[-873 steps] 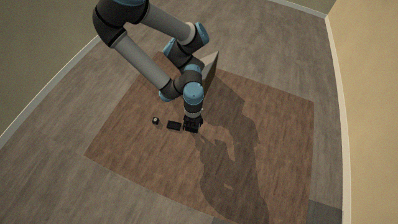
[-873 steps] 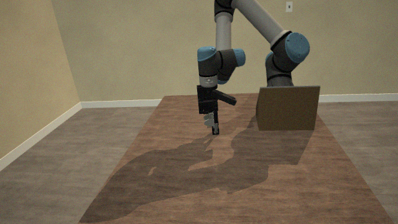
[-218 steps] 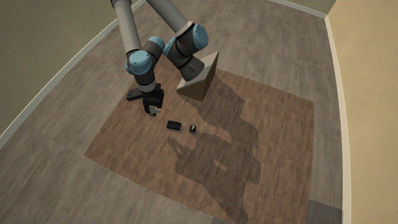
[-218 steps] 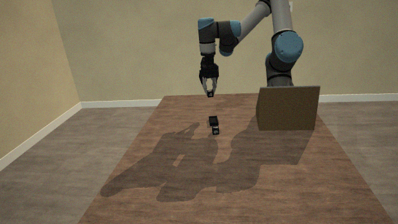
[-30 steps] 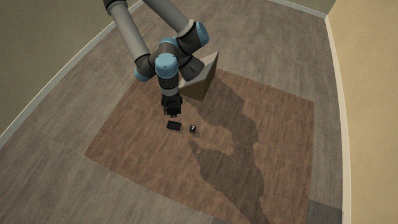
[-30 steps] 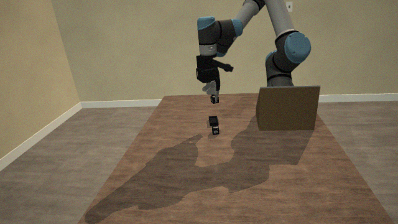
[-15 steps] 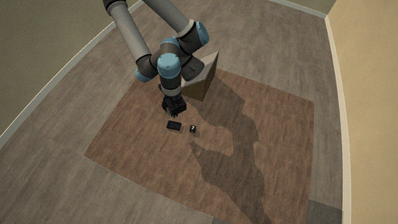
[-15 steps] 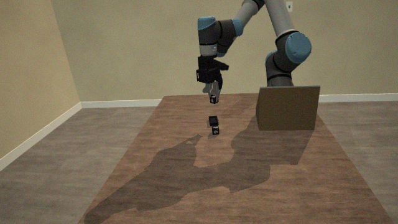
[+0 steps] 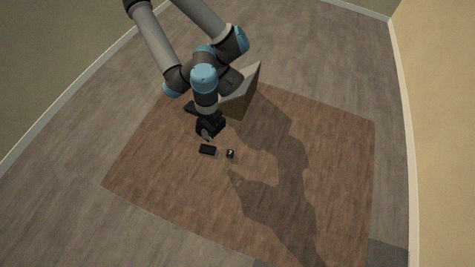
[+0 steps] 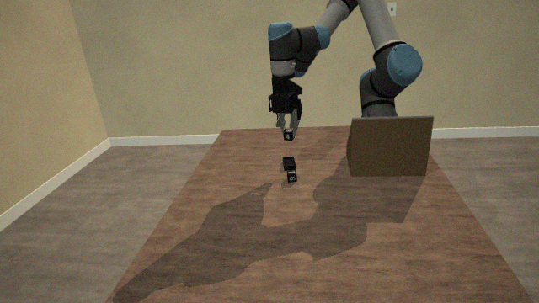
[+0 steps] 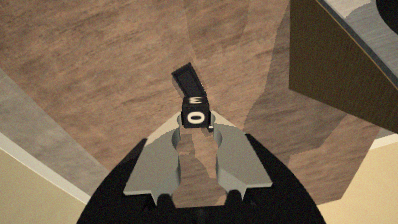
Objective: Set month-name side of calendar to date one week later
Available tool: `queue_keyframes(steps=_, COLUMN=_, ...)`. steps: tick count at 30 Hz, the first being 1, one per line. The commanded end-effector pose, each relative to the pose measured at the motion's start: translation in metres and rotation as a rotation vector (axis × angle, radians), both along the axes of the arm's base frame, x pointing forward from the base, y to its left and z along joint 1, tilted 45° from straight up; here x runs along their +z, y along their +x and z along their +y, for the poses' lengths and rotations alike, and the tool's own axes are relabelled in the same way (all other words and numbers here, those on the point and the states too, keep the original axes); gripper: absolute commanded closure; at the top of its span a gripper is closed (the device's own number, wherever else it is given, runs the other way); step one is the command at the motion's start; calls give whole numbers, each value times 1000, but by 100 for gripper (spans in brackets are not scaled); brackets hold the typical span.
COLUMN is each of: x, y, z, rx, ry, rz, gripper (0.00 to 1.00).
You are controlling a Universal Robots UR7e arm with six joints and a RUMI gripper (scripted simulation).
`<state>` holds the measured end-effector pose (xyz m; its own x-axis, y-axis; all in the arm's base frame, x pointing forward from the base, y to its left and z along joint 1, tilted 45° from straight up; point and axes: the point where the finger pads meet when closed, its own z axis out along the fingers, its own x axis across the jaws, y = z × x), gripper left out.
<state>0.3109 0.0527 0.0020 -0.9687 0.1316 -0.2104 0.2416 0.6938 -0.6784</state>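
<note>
My gripper [image 11: 195,111] is shut on a small black number cube [image 11: 195,112] and holds it in the air above the mat. In the wrist view the cube shows a white 0 toward the camera and a 3 on its upper face. The cube also shows in the exterior view [image 10: 288,135] between the fingertips. The black calendar tray [image 9: 207,149] lies flat on the mat below; it also shows in the wrist view [image 11: 186,80] and in the exterior view [image 10: 289,162]. The second black cube [image 9: 230,153] stands on the mat beside the tray, outside it, with a 7 on top.
A tan box-shaped pedestal [image 10: 389,145] carrying the arm's base stands at the back of the brown mat [image 9: 241,174]. Grey floor and skirting boards surround the mat.
</note>
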Motion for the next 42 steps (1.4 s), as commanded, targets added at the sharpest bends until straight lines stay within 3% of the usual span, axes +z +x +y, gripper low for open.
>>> queue_keyframes(steps=1, x=-1, y=1, z=1, rx=80, ry=-2, rz=77, gripper=90)
queue_keyframes(steps=23, x=-4, y=3, z=5, rx=269, ry=-19, rz=266, gripper=90)
queue_keyframes(steps=42, x=-5, y=4, z=6, rx=320, ry=-23, rz=318, gripper=90)
